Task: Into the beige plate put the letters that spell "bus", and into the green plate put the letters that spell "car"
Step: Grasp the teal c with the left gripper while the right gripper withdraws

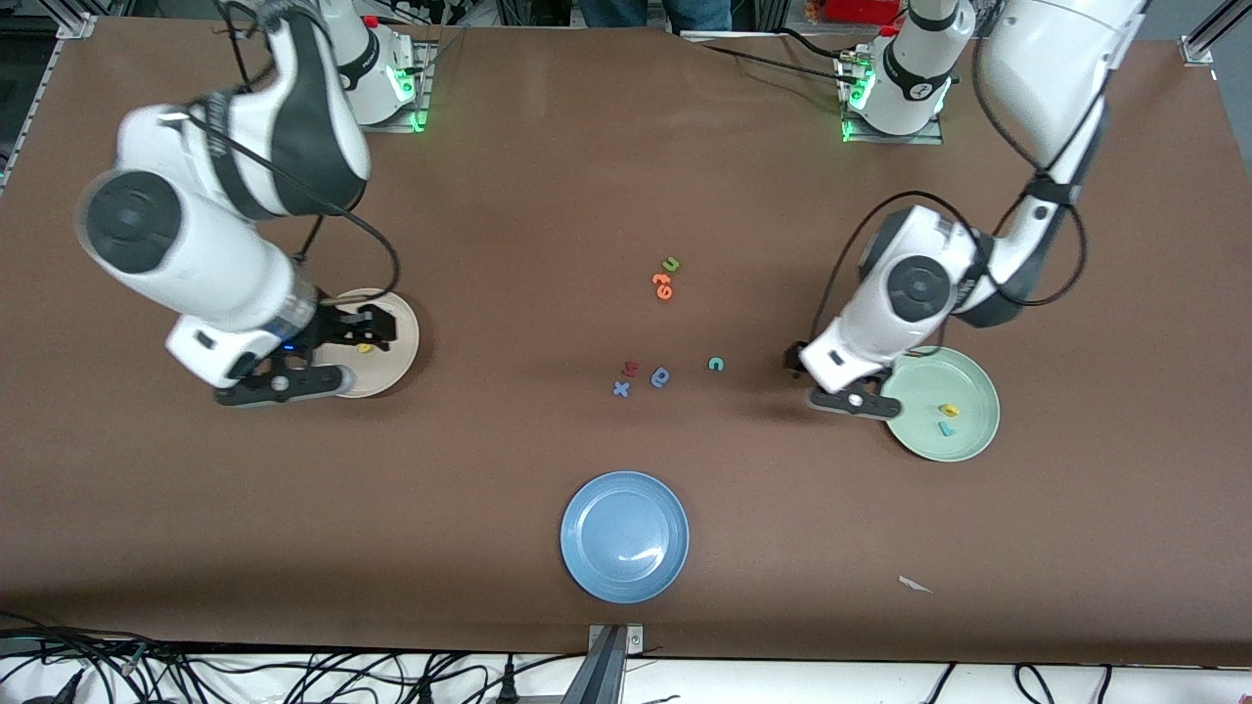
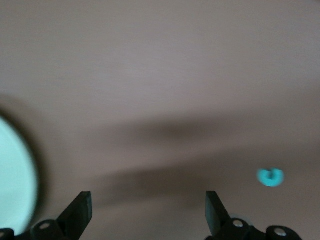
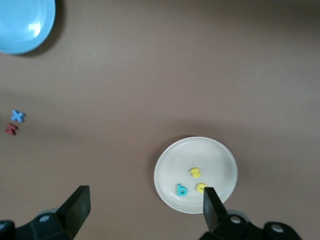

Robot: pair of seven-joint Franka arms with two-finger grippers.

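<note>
beige plate sits at the right arm's end of the worktop — round, shallow, plain cream. in the right wrist view it holds three small foam letters: a yellow s, a yellow u and a teal b, grouped close together. front view shows only one yellow letter there, the rest hidden under the arm.

green plate is at the left arm's end, pale mint, same size. in it: a yellow letter and a teal letter just beside each other. teal c lies on the bare worktop between the green plate and the middle cluster, also seen in the left wrist view.

right claw hangs over the beige plate, jaws spread wide, holding nothing. left claw is over the worktop just beside the green plate's rim, toward the c — jaws wide apart, empty, touching nothing.

also on the worktop: blue plate nearest the front camera, blue x, red letter, blue looped letter, green u, orange letters.
</note>
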